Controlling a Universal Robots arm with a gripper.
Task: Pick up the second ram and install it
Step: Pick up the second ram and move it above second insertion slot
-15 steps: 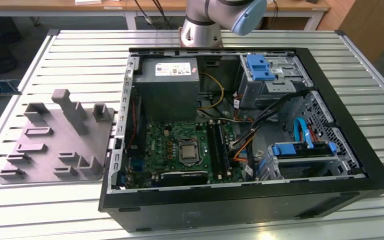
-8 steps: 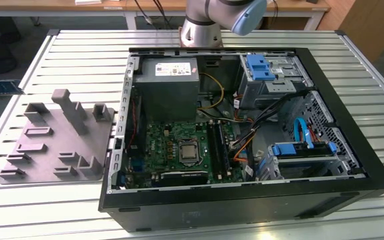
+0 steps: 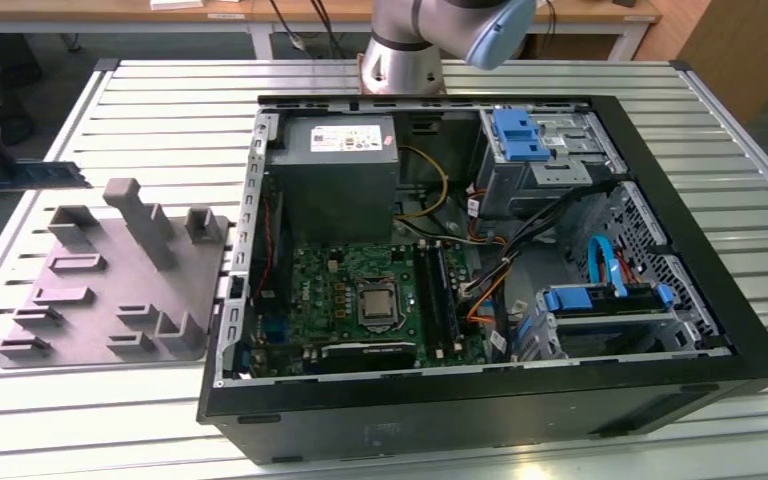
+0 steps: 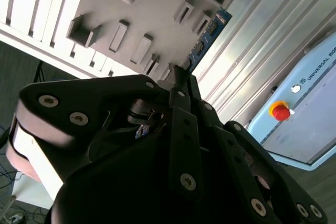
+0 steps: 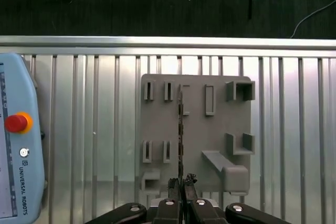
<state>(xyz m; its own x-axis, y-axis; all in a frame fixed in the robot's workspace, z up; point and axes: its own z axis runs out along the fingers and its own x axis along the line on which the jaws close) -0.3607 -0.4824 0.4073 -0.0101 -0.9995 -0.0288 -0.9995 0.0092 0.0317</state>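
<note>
The gripper is found clamped on the second ram. Its two fingers are pressed together near the middle of the stick, which is seen edge-on as a thin dark line in the first wrist view. In the second wrist view the second ram is seen projecting from the fingertips as a blue-green board with one end free.

In the exterior view the second ram is located at the exterior view's left edge, in the upper half of the frame. It is held roughly level, above the upper left corner of the grey fixture tray. It does not touch the tray.

The tray is set on the slatted metal table, just beside the open computer case, on the exterior view's left of it. The motherboard is seen lying flat inside the case, in the lower centre of the frame, well apart from the held stick.

A teach pendant with a red button is recorded near the tray in both wrist views.
</note>
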